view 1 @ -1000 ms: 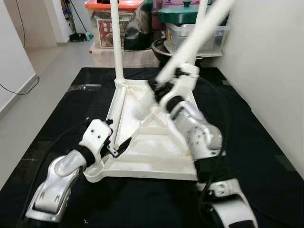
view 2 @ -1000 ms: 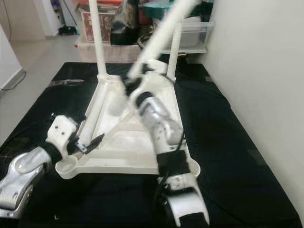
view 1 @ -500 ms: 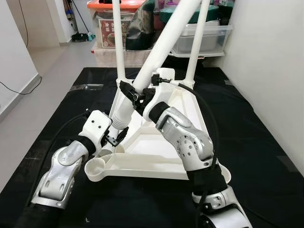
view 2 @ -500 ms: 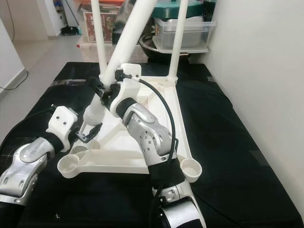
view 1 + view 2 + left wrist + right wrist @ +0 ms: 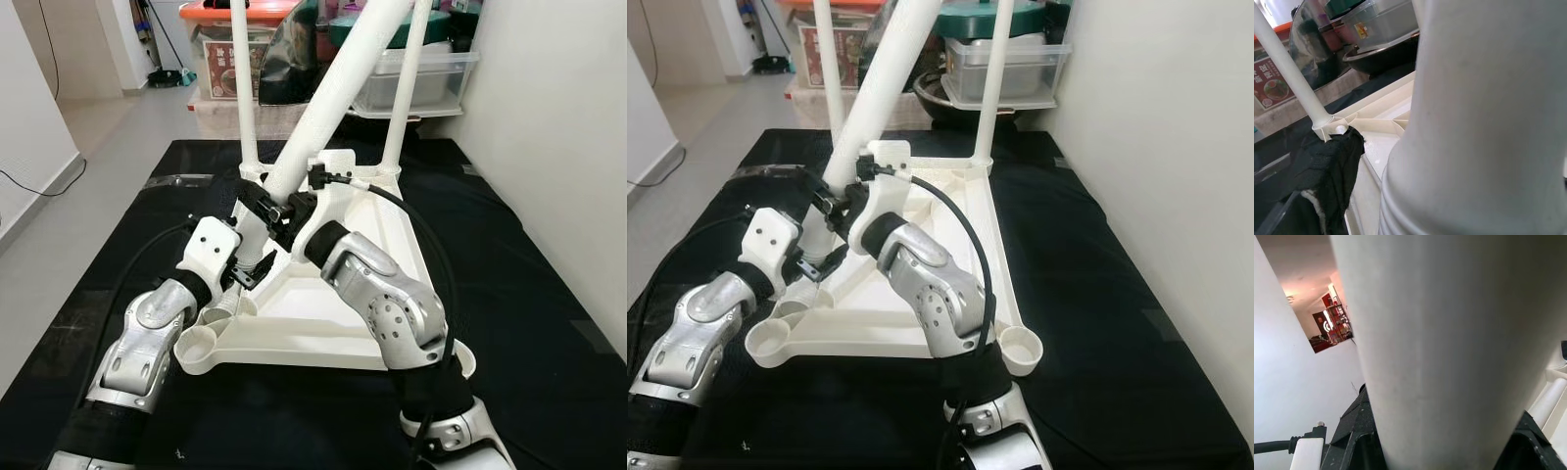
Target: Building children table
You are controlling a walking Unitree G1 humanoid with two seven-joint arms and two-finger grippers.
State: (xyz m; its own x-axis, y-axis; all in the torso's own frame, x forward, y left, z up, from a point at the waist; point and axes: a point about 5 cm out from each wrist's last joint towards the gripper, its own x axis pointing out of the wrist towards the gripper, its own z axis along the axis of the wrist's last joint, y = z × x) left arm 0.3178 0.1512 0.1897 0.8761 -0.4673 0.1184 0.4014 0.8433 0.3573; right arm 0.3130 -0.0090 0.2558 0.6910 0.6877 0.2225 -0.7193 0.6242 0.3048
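Black cloth [image 5: 549, 294] covers a table top beside a white wall [image 5: 549, 117] at 3 o'clock; grey tiled floor [image 5: 88, 166] runs off toward 10 o'clock. Stacked storage boxes [image 5: 230, 49] and a clear plastic bin [image 5: 416, 78] stand along the far edge at 12 o'clock.

Centred on the cloth lies the white plastic tabletop [image 5: 323, 328], upside down, its ribbed underside facing up. Two thin white legs are seated upright in its far corners: one [image 5: 242, 88] at about 11 o'clock, the other [image 5: 404, 88] at about 1 o'clock. Empty round sockets show at the near corners, one [image 5: 196, 350] at 7 o'clock and one [image 5: 1019, 348] at 5 o'clock.

A third leg [image 5: 328, 103] slants across the scene, its upper end rising toward 1 o'clock and its ribbed lower end down near the tabletop's left edge, at about 9 o'clock of the tabletop.

Right gripper [image 5: 269, 208] reaches across the body and is clamped round the slanted leg's lower shaft; its black fingers [image 5: 1359, 431] sit on either side of the tube in the right wrist view.

Left gripper [image 5: 245, 269] sits just below it at the ribbed end of that leg. How wide its fingers stand, and whether they grip the leg, cannot be told; the left wrist view shows the ribbed end [image 5: 1449, 186] close against the camera.
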